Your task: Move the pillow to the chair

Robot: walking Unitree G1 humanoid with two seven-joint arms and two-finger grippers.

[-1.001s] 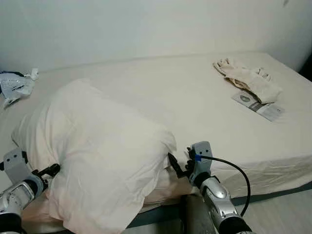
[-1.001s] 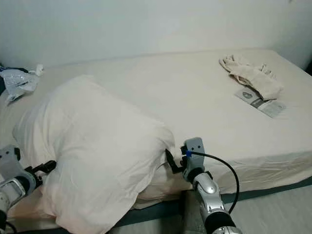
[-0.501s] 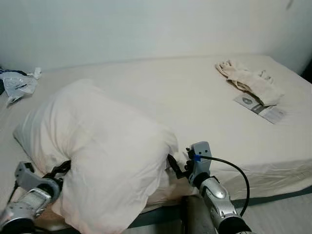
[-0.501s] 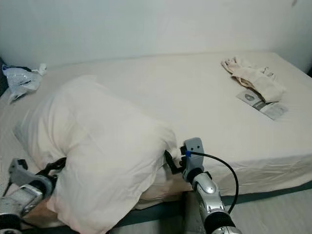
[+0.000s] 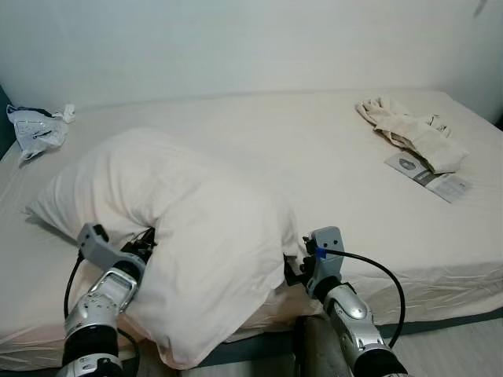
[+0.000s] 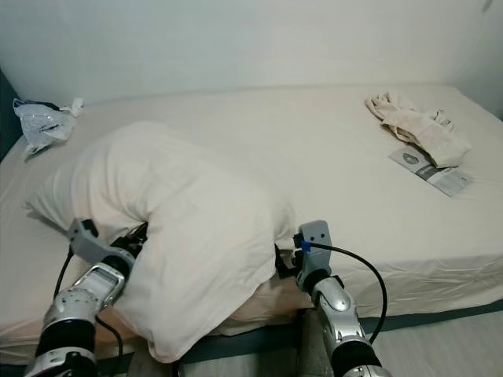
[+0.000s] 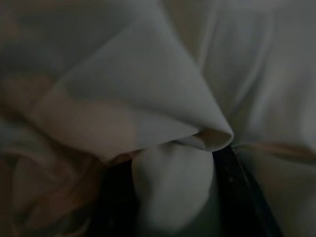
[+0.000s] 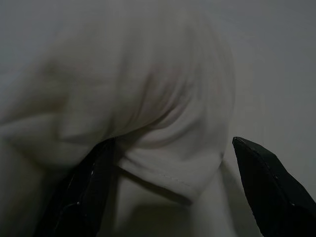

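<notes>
A big cream pillow (image 5: 189, 236) lies bunched on the near left part of the bed (image 5: 314, 157), hanging over its front edge. My left gripper (image 5: 145, 239) presses into the pillow's left side. In the left wrist view a fold of pillow fabric (image 7: 173, 182) is pinched between the black fingers (image 7: 237, 192). My right gripper (image 5: 289, 271) sits at the pillow's lower right corner. In the right wrist view its fingers (image 8: 79, 197) stand wide apart with the pillow's corner (image 8: 168, 163) between them.
A crumpled beige cloth (image 5: 409, 129) and a printed leaflet (image 5: 428, 173) lie at the bed's far right. A plastic bag (image 5: 35, 129) sits at the back left by the wall. Grey floor (image 5: 471, 353) shows below the bed's front edge.
My left arm has swung in from the far left and dug into the pillow's side. The pillow has bunched up and slid right. The right arm has hardly moved.
</notes>
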